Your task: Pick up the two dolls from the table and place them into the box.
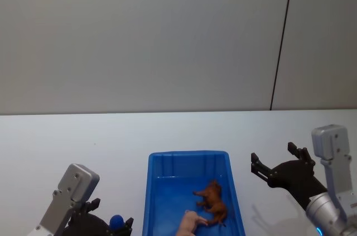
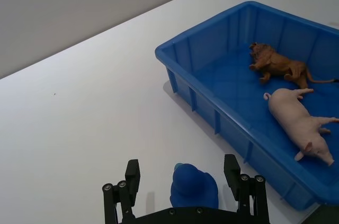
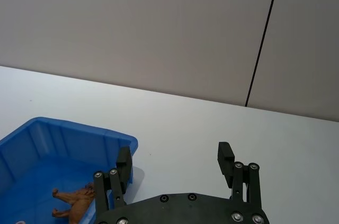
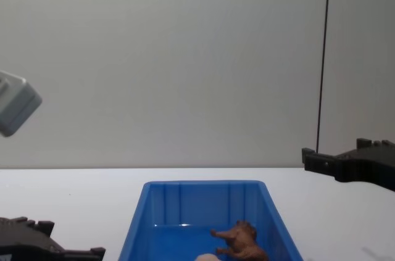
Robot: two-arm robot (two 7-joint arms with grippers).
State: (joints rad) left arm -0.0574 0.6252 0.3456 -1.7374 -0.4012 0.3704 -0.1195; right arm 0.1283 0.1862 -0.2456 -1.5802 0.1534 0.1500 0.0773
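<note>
White table (image 1: pixel 111 147) w/ a blue box (image 1: pixel 159 191) sitting at centre, near the robot. Two dolls are inside the box, on its floor. The brown lion (image 1: pixel 213 200) lies on its side toward the box's right half. The pink pig (image 1: pixel 188 224) lies on its side just beside the lion, nearer the robot; the two look close enough to touch at the legs, but can't tell for sure. In the left wrist view the lion (image 2: pixel 278 66) and pig (image 2: pixel 301 123) lie next to each other, the pig stretched along the box floor near the wall (image 2: pixel 212 105) on that gripper's side.

Left gripper (image 1: pixel 111 225) sits low at the robot's left, outside the box, just beside its left wall, at a blue toy on the table. Its fingers (image 2: pixel 132 173) stand wide apart w/ nothing held between them; the blue rounded toy shows between them. The lion and pig are well apart from it, on the other side of the box wall.

Right gripper (image 1: pixel 273 163) hangs to the right of the box, a bit farther from the robot than the dolls, above the table. Its fingers (image 3: pixel 225 156) are also spread wide, empty. In the right wrist view the box's rim (image 3: pixel 79 131) and the lion (image 3: pixel 79 198) show beyond one fingertip; the lion is near but not touching the gripper.
</note>
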